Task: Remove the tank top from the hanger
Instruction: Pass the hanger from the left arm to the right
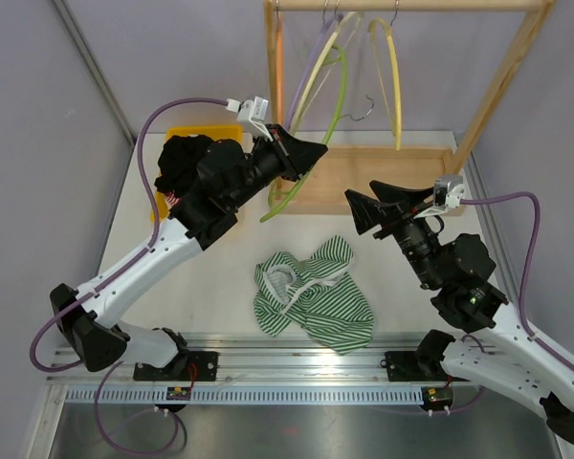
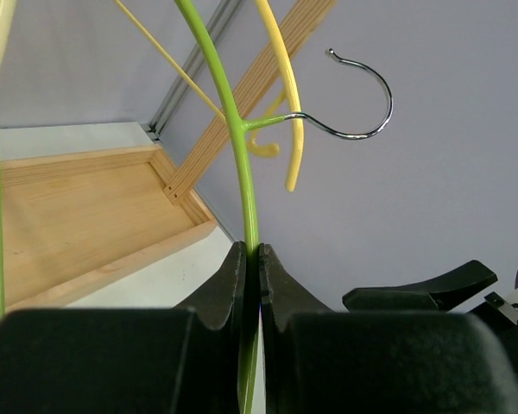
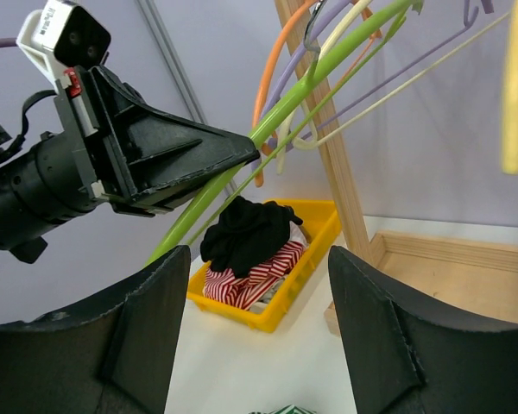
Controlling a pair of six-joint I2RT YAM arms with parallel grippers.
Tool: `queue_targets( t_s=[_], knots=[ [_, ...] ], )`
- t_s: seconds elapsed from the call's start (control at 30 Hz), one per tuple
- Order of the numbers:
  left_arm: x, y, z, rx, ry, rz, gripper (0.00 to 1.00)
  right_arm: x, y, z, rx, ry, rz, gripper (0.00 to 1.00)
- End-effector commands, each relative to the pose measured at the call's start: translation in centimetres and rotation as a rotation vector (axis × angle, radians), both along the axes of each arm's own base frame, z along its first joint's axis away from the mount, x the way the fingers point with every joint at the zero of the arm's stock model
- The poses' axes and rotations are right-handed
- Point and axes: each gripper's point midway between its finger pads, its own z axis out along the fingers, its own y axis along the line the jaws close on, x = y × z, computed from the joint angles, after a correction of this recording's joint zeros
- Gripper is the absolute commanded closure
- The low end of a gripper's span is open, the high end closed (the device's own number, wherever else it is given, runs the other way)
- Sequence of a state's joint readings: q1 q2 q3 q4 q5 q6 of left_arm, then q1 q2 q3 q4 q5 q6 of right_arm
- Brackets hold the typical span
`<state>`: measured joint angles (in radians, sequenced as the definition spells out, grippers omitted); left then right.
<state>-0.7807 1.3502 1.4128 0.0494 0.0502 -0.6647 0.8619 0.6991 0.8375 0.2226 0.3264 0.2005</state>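
Found, from above, left fingers (image 1: 301, 151) clenched on bare green hanger (image 1: 337, 107); right fingers (image 1: 368, 206) spread, grasping nothing; striped tank top (image 1: 316, 298) crumpled on bench (image 1: 220, 277), apart from hanger. Confirmed at left wrist: pinch on thin rod below free hook (image 2: 367, 116). Seen at right wrist: nothing between own fingers. Judged garment already off; next calls for setting hanger down and releasing.

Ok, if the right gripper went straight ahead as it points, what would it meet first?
Likely the green hanger, pinched by the left gripper; the yellow bin lies farther back. Depth is unclear.
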Motion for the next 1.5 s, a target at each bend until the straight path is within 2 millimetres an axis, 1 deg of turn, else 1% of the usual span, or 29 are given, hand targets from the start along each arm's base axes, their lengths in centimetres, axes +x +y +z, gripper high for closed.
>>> queue_targets(
  t_s=[0.0, 0.07, 0.17, 0.23, 0.27, 0.3, 0.37, 0.47, 0.63, 0.67, 0.7, 0.73, 0.77, 0.8, 0.83, 0.87, 0.9, 0.93, 0.97, 1.0, 1.17, 1.2, 1.23, 1.27, 1.3, 1.37, 1.4, 1.43, 1.47],
  knots=[
    [1.1, 0.0, 1.0, -0.048, -0.031, -0.007, 1.00, -1.0, -0.7, 3.3, 0.092, -0.061, 0.023, 0.28],
    [0.9, -0.4, 0.7, -0.052, -0.030, -0.031, 1.00, -0.9, -0.9, 3.2, 0.083, -0.055, 0.011, 0.28],
    [0.1, -1.1, 1.2, -0.079, -0.056, -0.092, 1.00, -0.6, -1.3, 2.9, 0.067, -0.046, -0.019, 0.28],
    [-0.1, -1.8, 1.8, -0.092, -0.080, -0.135, 1.00, -0.4, -1.2, 2.7, 0.060, -0.039, -0.022, 0.28],
    [-0.9, -2.3, 3.3, -0.102, -0.109, -0.188, 1.00, -0.4, -1.1, 2.7, 0.061, -0.035, -0.019, 0.28],
    [-0.5, -3.2, 2.7, -0.089, -0.100, -0.215, 1.00, -0.2, -1.0, 2.5, 0.057, -0.029, -0.020, 0.28],
    [-1.0, -4.1, 3.9, -0.104, -0.113, -0.274, 1.00, -0.2, -0.8, 2.1, 0.054, -0.021, -0.017, 0.28],
    [-1.0, -4.8, 4.3, -0.119, -0.125, -0.309, 1.00, -0.2, -0.8, 1.8, 0.053, -0.015, -0.019, 0.28],
    [-1.8, -3.7, 4.4, -0.141, -0.134, -0.293, 1.00, -0.2, -1.8, 1.7, 0.042, -0.017, -0.056, 0.27],
    [-2.0, -3.5, 4.2, -0.144, -0.130, -0.289, 1.00, -0.1, -2.0, 1.7, 0.041, -0.019, -0.068, 0.27],
    [-2.1, -3.3, 3.3, -0.143, -0.123, -0.284, 1.00, -0.3, -2.5, 2.2, 0.057, -0.032, -0.076, 0.27],
    [-2.8, -2.5, 4.1, -0.158, -0.141, -0.278, 1.00, -0.3, -2.8, 2.3, 0.067, -0.037, -0.091, 0.27],
    [-2.9, -2.1, 4.3, -0.170, -0.148, -0.264, 1.00, -0.2, -3.0, 2.2, 0.066, -0.040, -0.101, 0.27],
    [-3.1, -1.7, 4.2, -0.178, -0.151, -0.257, 1.00, -0.2, -3.1, 2.5, 0.074, -0.050, -0.106, 0.27],
    [-3.3, -1.5, 3.5, -0.183, -0.135, -0.253, 1.00, -0.1, -3.1, 2.4, 0.072, -0.052, -0.108, 0.27],
    [-3.9, -0.9, 4.2, -0.201, -0.152, -0.253, 1.00, 0.0, -3.1, 2.5, 0.074, -0.056, -0.111, 0.28],
    [-4.1, -0.7, 4.2, -0.208, -0.151, -0.251, 1.00, 0.2, -2.8, 2.5, 0.078, -0.058, -0.107, 0.28],
    [-4.2, -0.6, 3.5, -0.205, -0.138, -0.249, 1.00, 0.3, -2.7, 2.4, 0.077, -0.063, -0.102, 0.28],
    [-4.7, 0.1, 4.4, -0.234, -0.155, -0.241, 1.00, 0.5, -2.4, 2.4, 0.100, -0.057, -0.089, 0.28],
    [-4.8, 0.3, 4.4, -0.243, -0.156, -0.239, 1.00, 0.9, -2.1, 2.5, 0.115, -0.060, -0.080, 0.28],
    [-5.4, 1.2, 3.9, -0.261, -0.140, -0.226, 1.00, 3.4, -1.1, 1.4, 0.228, -0.023, 0.062, 0.31],
    [-5.7, 1.5, 4.0, -0.267, -0.143, -0.226, 1.00, 3.8, -0.8, 1.8, 0.263, -0.046, 0.096, 0.32],
    [-5.7, 1.6, 4.0, -0.275, -0.135, -0.226, 1.00, 3.7, -0.1, 0.9, 0.259, -0.043, 0.158, 0.33],
    [-5.9, 1.8, 4.1, -0.284, -0.141, -0.224, 1.00, 4.0, 0.0, 0.8, 0.295, -0.034, 0.185, 0.34],
    [-6.2, 2.0, 4.0, -0.287, -0.142, -0.223, 1.00, 3.6, 0.4, 1.4, 0.312, -0.075, 0.231, 0.34],
    [-6.2, 2.6, 4.1, -0.299, -0.146, -0.202, 1.00, 3.4, 1.1, 1.0, 0.331, -0.077, 0.282, 0.35],
    [-6.1, 2.6, 3.6, -0.299, -0.139, -0.196, 1.00, 3.3, 1.3, 1.3, 0.343, -0.099, 0.306, 0.35],
    [-6.4, 3.0, 3.9, -0.316, -0.140, -0.193, 1.00, 3.0, 1.8, 1.1, 0.337, -0.103, 0.346, 0.36],
    [-6.4, 3.2, 4.0, -0.325, -0.141, -0.191, 1.00, 2.4, 1.7, 1.9, 0.371, -0.137, 0.377, 0.36]
  ],
)
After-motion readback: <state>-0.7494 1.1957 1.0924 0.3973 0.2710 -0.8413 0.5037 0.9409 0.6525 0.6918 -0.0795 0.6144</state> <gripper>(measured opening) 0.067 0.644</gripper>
